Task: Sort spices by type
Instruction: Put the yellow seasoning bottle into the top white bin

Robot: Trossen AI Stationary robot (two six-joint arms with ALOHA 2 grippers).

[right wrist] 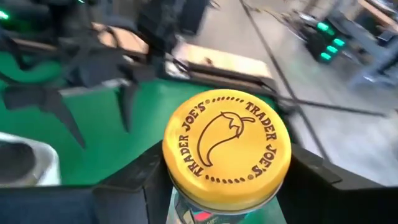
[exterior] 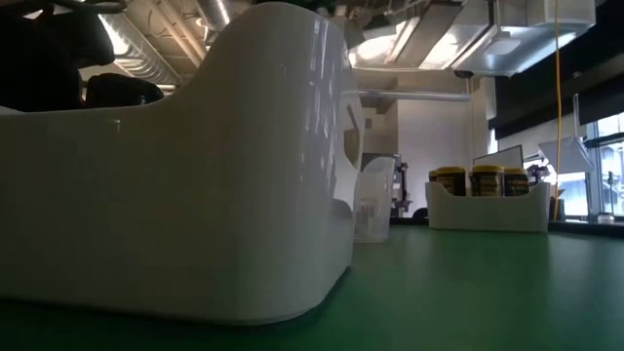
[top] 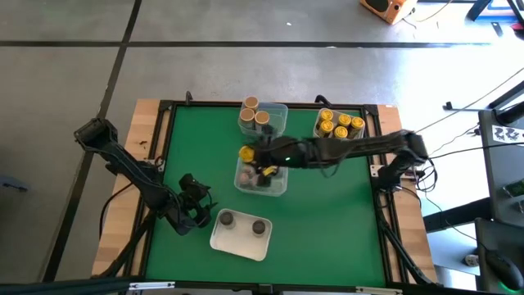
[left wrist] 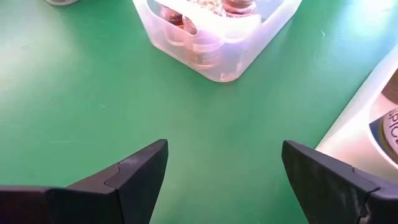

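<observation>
Right claw (right wrist: 217,180): closed on a yellow-lidded jar (right wrist: 226,144), raised over the middle clear tray (top: 278,185)
Left claw (left wrist: 224,171): wide open, holding nothing, low over the green desk (top: 327,221) beside the white tray (top: 219,238)
Other jars: yellow ones (top: 341,124) in the far right tray; tan ones (top: 255,111) in the far middle tray; grey ones (top: 242,224) in the white tray

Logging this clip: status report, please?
Right tool shut on yellow-lidded jar, above clear centre tray. Left tool open, idle near white tray. Nothing blocking.
</observation>
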